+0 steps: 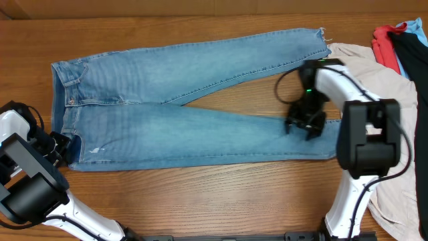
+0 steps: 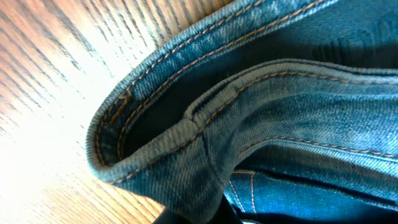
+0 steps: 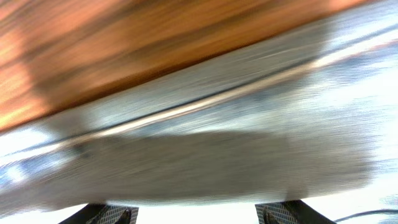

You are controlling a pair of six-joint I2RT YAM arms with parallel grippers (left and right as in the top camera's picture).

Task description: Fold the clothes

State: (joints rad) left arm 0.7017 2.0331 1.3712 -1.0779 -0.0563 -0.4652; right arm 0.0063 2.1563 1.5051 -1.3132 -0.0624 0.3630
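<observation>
We are clamping our left jaws tight on the waistband (image 2: 186, 134) corner of the light blue jeans (image 1: 174, 100), which are lying spread flat on the worktop (image 1: 200, 194). Our right jaws are hanging wide apart just above the nearer leg (image 1: 221, 137), a beige garment (image 1: 351, 53) lying beyond them.

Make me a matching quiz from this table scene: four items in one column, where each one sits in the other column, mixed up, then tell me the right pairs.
Column one
1. jeans
2. beige garment
3. red garment
4. left gripper

Column two
A. top right corner of the overhead view
B. at the near corner of the waistband
C. spread flat across the middle of the table
D. piled along the right edge of the overhead view

Pairs: 1-C, 2-D, 3-A, 4-B
</observation>
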